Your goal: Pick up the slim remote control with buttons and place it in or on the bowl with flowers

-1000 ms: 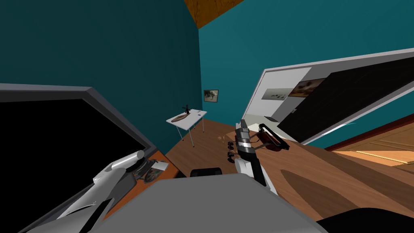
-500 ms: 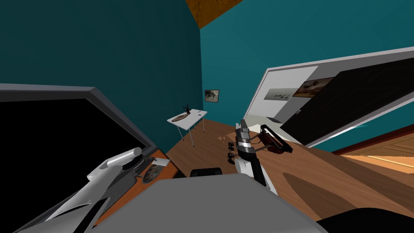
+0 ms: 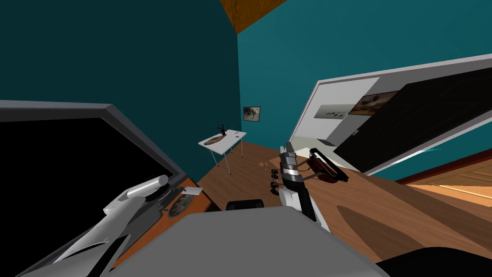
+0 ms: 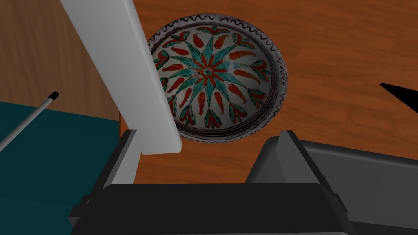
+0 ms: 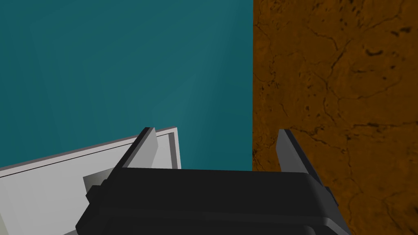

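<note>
A round bowl (image 4: 228, 77), painted with red and teal flower petals, sits on an orange-brown wooden top (image 4: 347, 53). My left gripper (image 4: 207, 132) hangs open right above it, with the bowl showing between its fingers. A long, flat white slab (image 4: 126, 73), the slim remote as far as I can tell, runs past my left finger and across the bowl's side. No buttons show on it, and I cannot tell whether it rests on the rim. From the head view the bowl (image 3: 178, 206) lies just to the right of my left forearm with the white piece (image 3: 191, 191) just beyond it. My right gripper (image 5: 216, 130) is open, empty and raised mid-room.
A large black screen (image 3: 72, 158) in a grey frame stands close behind the wooden top. A thin white rod with a black tip (image 4: 28, 118) lies past the top's edge. A small white table (image 3: 222, 142) stands far back and a dark red object (image 3: 326, 168) beside my right arm.
A second ago my head view shifted a little and my left forearm drew slightly to the left. Over the last half second nothing has visibly moved.
</note>
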Robot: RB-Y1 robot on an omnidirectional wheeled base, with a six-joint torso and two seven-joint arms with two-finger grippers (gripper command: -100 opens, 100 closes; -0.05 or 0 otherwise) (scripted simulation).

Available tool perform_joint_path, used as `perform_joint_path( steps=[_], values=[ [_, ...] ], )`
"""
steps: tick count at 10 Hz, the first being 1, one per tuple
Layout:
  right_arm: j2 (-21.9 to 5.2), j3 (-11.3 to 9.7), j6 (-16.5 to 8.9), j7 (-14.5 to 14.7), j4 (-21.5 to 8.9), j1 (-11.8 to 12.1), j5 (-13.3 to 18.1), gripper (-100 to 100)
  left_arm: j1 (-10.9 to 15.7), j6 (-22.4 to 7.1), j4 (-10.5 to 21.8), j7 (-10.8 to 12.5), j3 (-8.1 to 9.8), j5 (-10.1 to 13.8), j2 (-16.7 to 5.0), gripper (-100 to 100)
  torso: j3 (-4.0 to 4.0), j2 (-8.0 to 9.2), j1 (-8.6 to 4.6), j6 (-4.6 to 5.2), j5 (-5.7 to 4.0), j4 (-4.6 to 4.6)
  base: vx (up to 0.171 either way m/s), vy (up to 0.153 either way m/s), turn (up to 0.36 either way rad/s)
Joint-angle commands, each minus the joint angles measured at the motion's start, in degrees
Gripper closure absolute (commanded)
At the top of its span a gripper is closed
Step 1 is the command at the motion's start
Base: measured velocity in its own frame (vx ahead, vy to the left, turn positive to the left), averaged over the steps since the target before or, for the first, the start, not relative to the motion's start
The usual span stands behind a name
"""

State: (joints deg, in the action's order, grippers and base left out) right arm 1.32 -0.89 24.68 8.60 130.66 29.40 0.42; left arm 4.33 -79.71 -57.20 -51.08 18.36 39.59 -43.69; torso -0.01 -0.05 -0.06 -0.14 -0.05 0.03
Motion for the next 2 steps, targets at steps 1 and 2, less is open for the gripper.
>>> perform_joint_path(
  steps=[1, 2],
  values=[
    [0.0, 0.0, 0.0, 0.0, 0.0, 0.0, 0.0, 0, 0.0, 0.0, 0.0, 0.0, 0.00, 0.0, 0.0, 0, 0.00, 0.00, 0.00, 0.00, 0.00, 0.00, 0.000, 0.000, 0.000],
    [0.0, 0.0, 0.0, 0.0, 0.0, 0.0, 0.0, 0, 0.0, 0.0, 0.0, 0.0, 0.00, 0.0, 0.0, 0, 0.00, 0.00, 0.00, 0.00, 0.00, 0.00, 0.000, 0.000, 0.000]
  ],
)
